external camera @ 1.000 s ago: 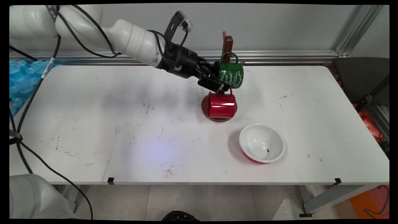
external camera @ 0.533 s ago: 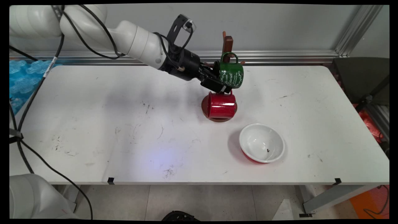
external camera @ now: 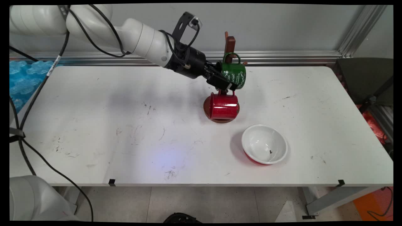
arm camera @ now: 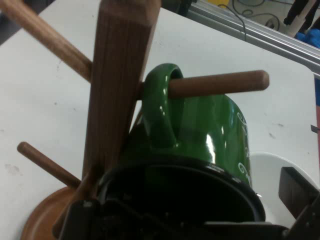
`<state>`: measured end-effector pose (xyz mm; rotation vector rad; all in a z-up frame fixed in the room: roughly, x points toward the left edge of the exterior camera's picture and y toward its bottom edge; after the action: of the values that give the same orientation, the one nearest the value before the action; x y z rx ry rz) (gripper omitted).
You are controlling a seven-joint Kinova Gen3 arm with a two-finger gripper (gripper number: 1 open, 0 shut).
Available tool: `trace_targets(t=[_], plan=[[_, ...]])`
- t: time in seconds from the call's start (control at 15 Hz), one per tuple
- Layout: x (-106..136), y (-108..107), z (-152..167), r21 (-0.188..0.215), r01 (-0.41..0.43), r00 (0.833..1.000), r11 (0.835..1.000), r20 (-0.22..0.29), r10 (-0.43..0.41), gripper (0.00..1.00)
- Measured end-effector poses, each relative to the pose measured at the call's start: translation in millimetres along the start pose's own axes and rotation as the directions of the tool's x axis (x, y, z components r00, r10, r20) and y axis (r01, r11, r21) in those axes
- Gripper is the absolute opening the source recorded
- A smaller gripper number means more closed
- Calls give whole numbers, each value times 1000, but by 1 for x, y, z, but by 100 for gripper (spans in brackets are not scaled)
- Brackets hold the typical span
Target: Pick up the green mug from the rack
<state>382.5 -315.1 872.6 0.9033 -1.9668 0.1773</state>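
The gripper (external camera: 226, 84) is at the green mug (external camera: 234, 74), which hangs by its handle on a peg (arm camera: 217, 83) of the wooden mug tree (external camera: 230, 44). In the hand view the peg passes through the green handle loop, the mug's dark rim sits just above the gripper's linkage, and the tree's post (arm camera: 120, 85) stands right beside the handle. From the main view the black fingers (external camera: 220, 82) lie against the mug's lower side facing the arm, but whether they are wide, narrow or clamped on the rim cannot be told. Directly below the green mug, a red mug (external camera: 223, 106) hangs on a lower part of the same tree, over the tree's round brown base (external camera: 221, 119) on the worktop (external camera: 125, 125). A bowl (external camera: 264, 144), white inside and red outside, sits on the worktop nearer the camera than the mug tree and off to its right, apart from the base.
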Motion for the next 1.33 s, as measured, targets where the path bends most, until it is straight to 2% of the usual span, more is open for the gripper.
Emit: trace_targets(t=[0.4,0.87,1.33], plan=[[0,-4,2,22,-15,1000,1000,-5,15,100],[1,3,1,17,-15,1000,1000,-9,15,100],[1,11,-8,19,-16,1000,1000,9,16,100]])
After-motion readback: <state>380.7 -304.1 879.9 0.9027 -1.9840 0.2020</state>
